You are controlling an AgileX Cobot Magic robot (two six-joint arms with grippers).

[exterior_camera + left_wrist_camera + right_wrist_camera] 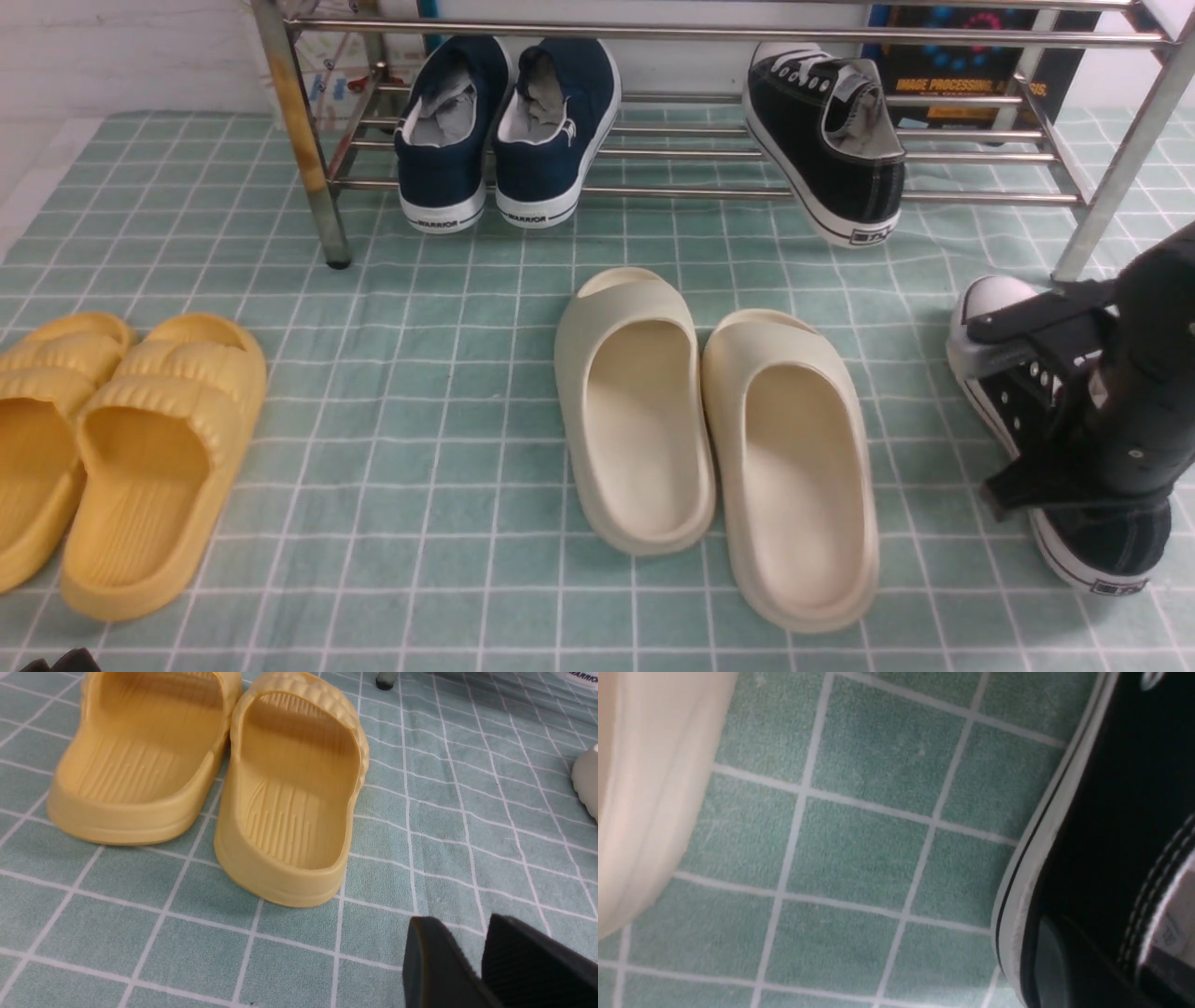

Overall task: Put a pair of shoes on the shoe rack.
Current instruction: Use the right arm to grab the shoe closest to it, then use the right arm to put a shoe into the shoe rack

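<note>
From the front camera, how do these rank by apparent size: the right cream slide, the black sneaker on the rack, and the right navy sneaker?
1. The right cream slide, though it lies nearest the camera.
2. Unsure: the black sneaker on the shoe rack and the right navy sneaker look about alike.

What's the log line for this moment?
first sneaker on rack | right gripper shut on second sneaker, floor | left gripper open by yellow slides
</note>
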